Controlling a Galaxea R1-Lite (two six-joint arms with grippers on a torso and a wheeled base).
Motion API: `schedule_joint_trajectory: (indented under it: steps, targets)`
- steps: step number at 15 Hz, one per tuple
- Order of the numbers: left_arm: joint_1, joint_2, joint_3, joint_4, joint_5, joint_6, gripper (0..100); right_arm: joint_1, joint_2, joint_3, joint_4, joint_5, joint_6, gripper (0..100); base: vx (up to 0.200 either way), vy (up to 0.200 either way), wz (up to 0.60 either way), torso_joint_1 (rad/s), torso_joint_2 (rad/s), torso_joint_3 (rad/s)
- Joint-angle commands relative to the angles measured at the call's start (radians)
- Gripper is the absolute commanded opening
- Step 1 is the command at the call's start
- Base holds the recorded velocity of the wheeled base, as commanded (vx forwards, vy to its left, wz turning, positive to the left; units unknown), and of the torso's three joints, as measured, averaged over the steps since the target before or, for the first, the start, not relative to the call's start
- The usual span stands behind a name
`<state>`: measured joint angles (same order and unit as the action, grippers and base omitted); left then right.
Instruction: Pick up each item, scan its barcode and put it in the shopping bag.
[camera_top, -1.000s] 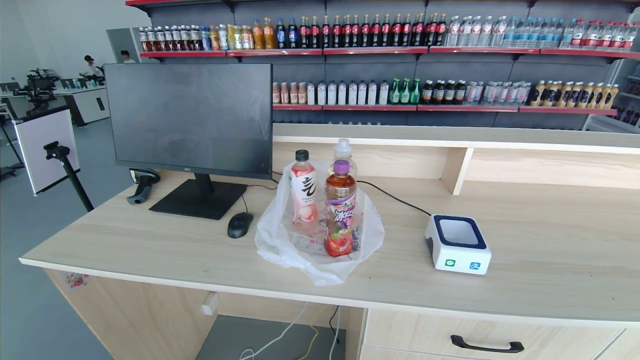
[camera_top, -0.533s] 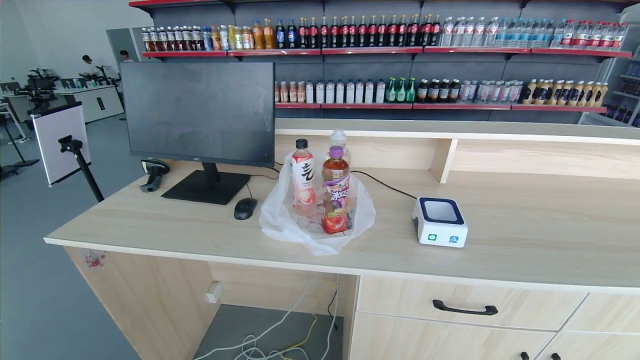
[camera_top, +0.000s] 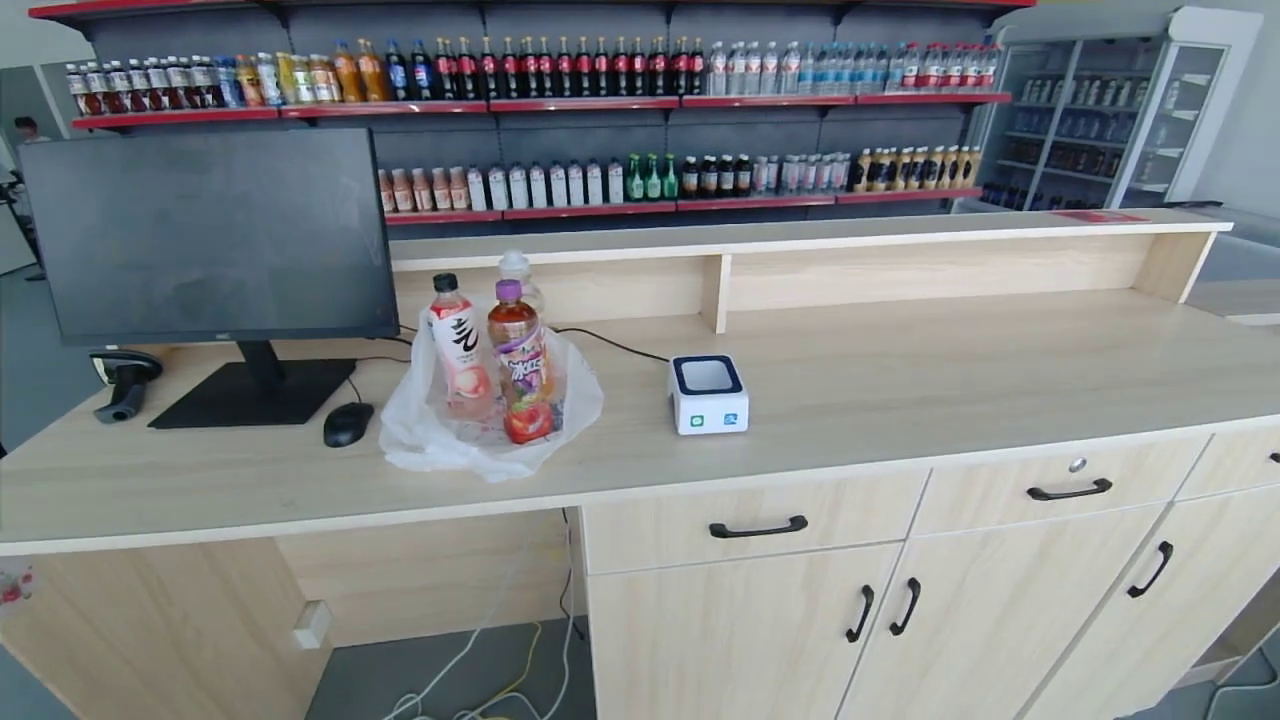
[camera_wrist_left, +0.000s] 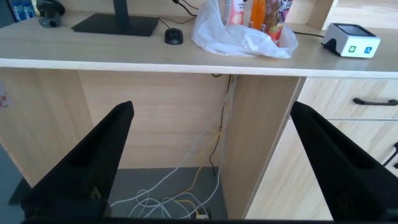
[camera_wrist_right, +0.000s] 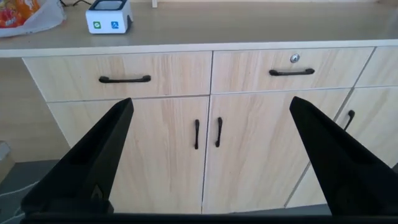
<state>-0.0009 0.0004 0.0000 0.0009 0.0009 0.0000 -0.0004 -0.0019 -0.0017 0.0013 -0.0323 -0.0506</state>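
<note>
Bottles (camera_top: 515, 360) in bag (camera_top: 432, 452) — scanner (camera_top: 708, 393) right

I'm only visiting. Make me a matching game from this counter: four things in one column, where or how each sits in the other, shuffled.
Things:
1. mouse
2. bag
3. white scanner
4. monitor

Places:
A. holds upright bottles
B. right of the bag, apart from it
C. farthest left of the four
D. between monitor and bag

Pairs: 1-D, 2-A, 3-B, 4-C.
</note>
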Motion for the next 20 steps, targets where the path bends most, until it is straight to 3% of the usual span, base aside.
schedule_joint_trajectory:
  steps: [1, 9, 12, 16, 20]
  targets:
    - [0.002, 0.000, 0.000, -0.001, 0.001, 0.000, 100, 0.000, 0.002, 0.000, 0.000, 0.000, 0.000, 100, 0.000, -0.200, 0.00, 0.022, 0.00, -0.002]
    - [0.001, 0.000, 0.000, 0.001, 0.001, 0.000, 100, 0.000, 0.002, 0.000, 0.002, 0.000, 0.000, 100, 0.000, -0.200, 0.00, 0.003, 0.00, 0.003]
    - [0.001, 0.000, 0.000, 0.001, 0.001, 0.000, 100, 0.000, 0.002, 0.000, 0.002, 0.000, 0.008, 100, 0.000, -0.200, 0.60, 0.001, 0.00, 0.004]
    - [0.001, 0.000, 0.000, 0.001, 0.001, 0.000, 100, 0.000, 0.002, 0.000, 0.002, 0.000, 0.029, 100, 0.000, -0.200, 0.00, 0.004, 0.00, 0.002]
    - [0.001, 0.000, 0.000, 0.001, 0.001, 0.000, 100, 0.000, 0.002, 0.000, 0.002, 0.000, 0.031, 100, 0.000, 0.000, 0.00, -0.068, 0.13, 0.070]
